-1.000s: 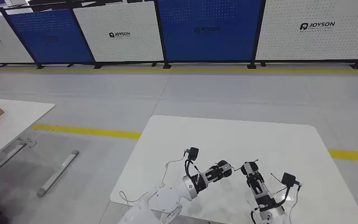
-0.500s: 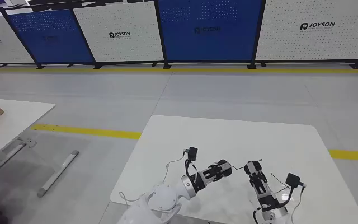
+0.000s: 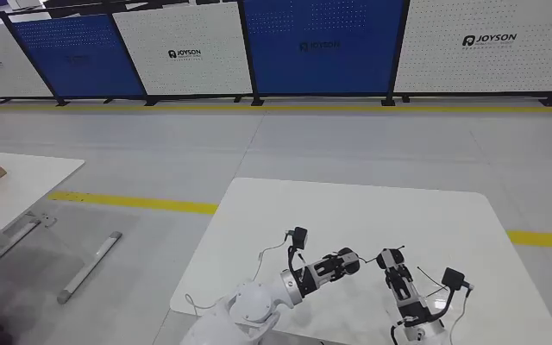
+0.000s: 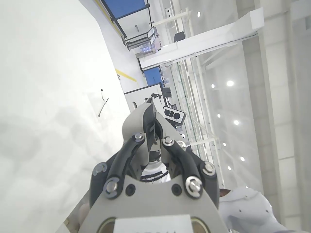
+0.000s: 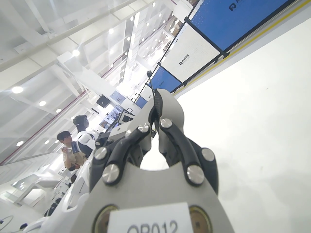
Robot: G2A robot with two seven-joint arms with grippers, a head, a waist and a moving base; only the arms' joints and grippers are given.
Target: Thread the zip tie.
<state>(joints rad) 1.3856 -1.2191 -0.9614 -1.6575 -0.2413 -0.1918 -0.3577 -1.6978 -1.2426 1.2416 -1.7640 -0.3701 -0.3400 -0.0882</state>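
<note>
The thin black plastic zip tie (image 5: 151, 83) is held above the white table (image 3: 345, 207), pinched by the closed left claw (image 4: 152, 101) and the closed right claw (image 5: 157, 93). The right claw is found drawn slightly away from the left compared with a second ago, so threading is judged unfinished.

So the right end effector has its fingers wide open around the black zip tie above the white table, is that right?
Not quite. The right end effector is shut on the black zip tie, not open around it: the right wrist view shows its fingers pressed together with the tie's head sticking out past the tips. It is above the white table, as you said.
</note>
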